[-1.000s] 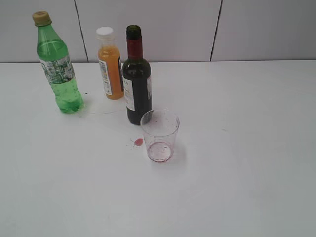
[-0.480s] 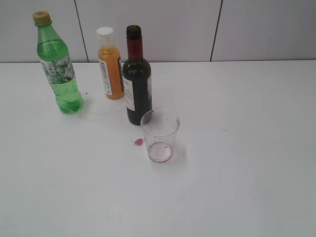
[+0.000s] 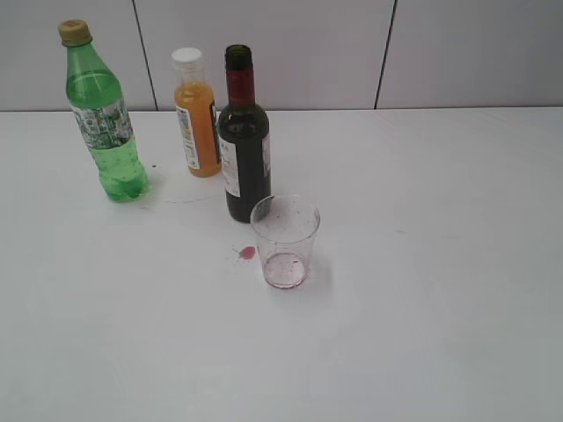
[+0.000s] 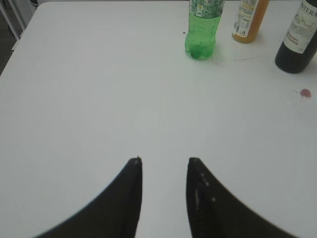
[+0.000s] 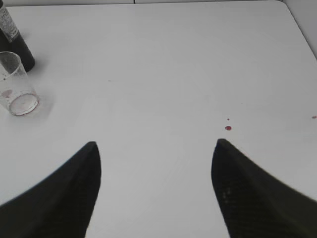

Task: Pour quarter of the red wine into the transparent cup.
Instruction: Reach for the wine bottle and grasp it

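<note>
Dark green-black glass wine bottle, red foil neck, uncapped: upright at table centre, long axis vertical, just behind and left of the small clear plastic cup, stained, nearly empty. Left gripper narrowly parted, empty; bottle ahead to its right. Right gripper spread wide, empty; bottle far ahead-left, cup nearer.

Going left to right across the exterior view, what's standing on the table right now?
Green soda bottle → orange juice bottle → red wine bottle → transparent cup. The small red spill spot lies on the table just left of the cup, in front of the wine bottle.
</note>
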You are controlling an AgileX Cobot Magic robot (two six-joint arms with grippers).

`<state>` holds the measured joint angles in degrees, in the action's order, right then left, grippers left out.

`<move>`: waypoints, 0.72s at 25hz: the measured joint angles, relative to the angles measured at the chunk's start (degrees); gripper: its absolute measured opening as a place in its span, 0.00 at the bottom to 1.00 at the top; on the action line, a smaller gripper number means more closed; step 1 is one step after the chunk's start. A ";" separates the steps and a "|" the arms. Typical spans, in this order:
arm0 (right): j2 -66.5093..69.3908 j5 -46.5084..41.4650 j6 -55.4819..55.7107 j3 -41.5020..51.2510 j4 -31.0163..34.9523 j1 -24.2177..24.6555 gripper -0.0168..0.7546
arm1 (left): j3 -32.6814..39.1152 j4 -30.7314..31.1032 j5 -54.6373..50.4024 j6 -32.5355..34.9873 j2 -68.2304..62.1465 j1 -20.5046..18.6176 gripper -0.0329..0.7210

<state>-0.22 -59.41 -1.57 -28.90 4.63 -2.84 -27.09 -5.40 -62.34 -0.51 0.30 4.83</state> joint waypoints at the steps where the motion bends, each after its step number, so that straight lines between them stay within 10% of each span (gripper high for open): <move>1: 0.00 0.00 0.00 0.00 0.00 0.00 0.75 | 0.00 0.00 0.00 0.00 0.00 0.00 0.36; 18: 0.00 0.00 0.00 0.00 0.05 0.00 0.75 | 0.00 0.00 0.00 0.00 0.00 0.00 0.36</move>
<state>-0.22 -59.41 -1.57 -28.90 4.69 -2.84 -27.09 -5.40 -62.34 -0.51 0.30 4.83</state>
